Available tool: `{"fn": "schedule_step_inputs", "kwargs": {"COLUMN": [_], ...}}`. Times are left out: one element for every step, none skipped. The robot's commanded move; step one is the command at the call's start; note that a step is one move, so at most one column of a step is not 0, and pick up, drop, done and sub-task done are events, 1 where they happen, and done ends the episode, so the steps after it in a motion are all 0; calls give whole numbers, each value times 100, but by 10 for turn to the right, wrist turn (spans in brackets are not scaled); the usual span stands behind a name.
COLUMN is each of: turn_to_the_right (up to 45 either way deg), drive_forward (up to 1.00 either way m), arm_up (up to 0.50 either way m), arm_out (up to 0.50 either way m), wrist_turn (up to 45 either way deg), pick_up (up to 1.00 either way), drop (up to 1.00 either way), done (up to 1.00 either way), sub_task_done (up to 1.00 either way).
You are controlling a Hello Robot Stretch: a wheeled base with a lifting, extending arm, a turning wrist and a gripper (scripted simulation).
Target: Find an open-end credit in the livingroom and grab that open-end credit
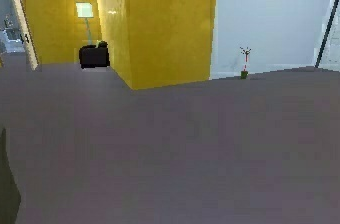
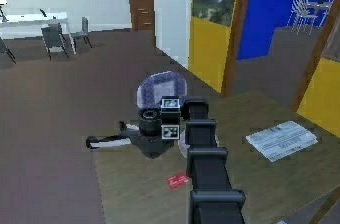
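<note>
A small red card (image 2: 178, 181) lies flat on the olive-brown table (image 2: 278, 185), just left of the arm's dark bar. My gripper (image 2: 100, 142) reaches to the arm side view's left, near the table's left edge, a little farther out than the card. Its far end lies against the table edge and the floor, and it holds nothing. A rounded pale-blue object (image 2: 161, 88) stands behind the gripper's body at the table's far edge.
A newspaper (image 2: 281, 140) lies on the table's right part. Grey chairs (image 2: 53, 38) stand by a white table (image 2: 28, 22) at the far left. In the forward view, open grey floor leads to yellow walls, a black armchair (image 1: 95, 55) and a small plant (image 1: 245, 63).
</note>
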Motion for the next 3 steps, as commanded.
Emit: {"fn": "schedule_step_inputs", "kwargs": {"turn_to_the_right": [0, 0, 0], "drive_forward": [0, 0, 0], "arm_up": [0, 0, -30], "arm_out": [0, 0, 0], "wrist_turn": [450, 90, 0], "pick_up": [0, 0, 0], "drop": [0, 0, 0], "done": [0, 0, 0], "sub_task_done": [0, 0, 0]}}
